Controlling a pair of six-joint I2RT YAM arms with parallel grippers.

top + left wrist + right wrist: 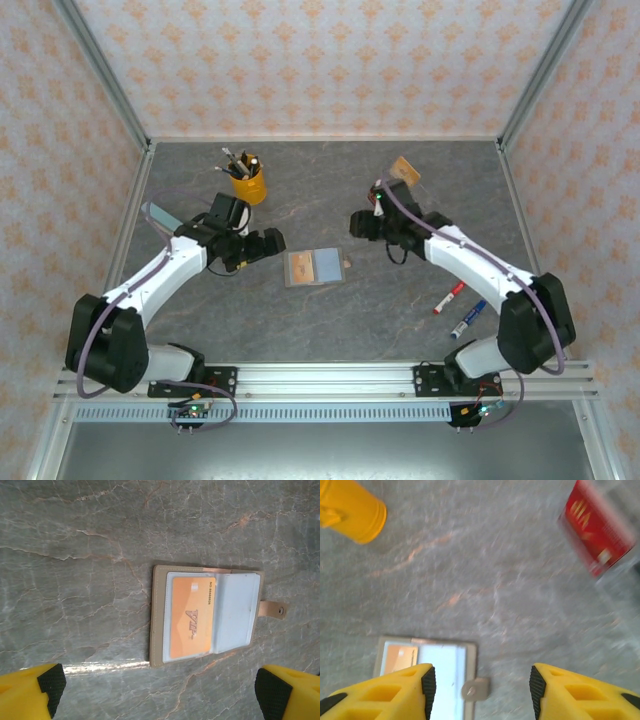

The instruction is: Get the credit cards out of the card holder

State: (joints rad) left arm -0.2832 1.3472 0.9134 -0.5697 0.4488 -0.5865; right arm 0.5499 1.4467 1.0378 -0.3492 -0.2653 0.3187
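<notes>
Handling, orange card (pixel 192 625): judged light, thin, stiff and slick. It sits in a clear sleeve of the card holder (pixel 207 616), so a flat pinch on an exposed edge and a slide along the sleeve looks better than a straight lift.
Handling, holder: a soft, light bifold that would likely drag along with the card unless pinned at its rim or by the snap tab (pixel 272 610).
Where: the holder lies open and flat on the grey table (pixel 390 300), centre of the top view, between the two grippers. The orange card is in its left half.
Red card (pixel 597 527): upper right of the right wrist view, blurred, well apart from the holder and already out of it.
Left gripper (pixel 161 687): fingers spread fully with nothing between them. It sits just left of the holder in the top view, wrist camera looking down on it, arm bent in from the lower left.
Right gripper (pixel 481 685): fingers parted and empty, up and right of the holder in the top view, arm reaching in from the lower right.
</notes>
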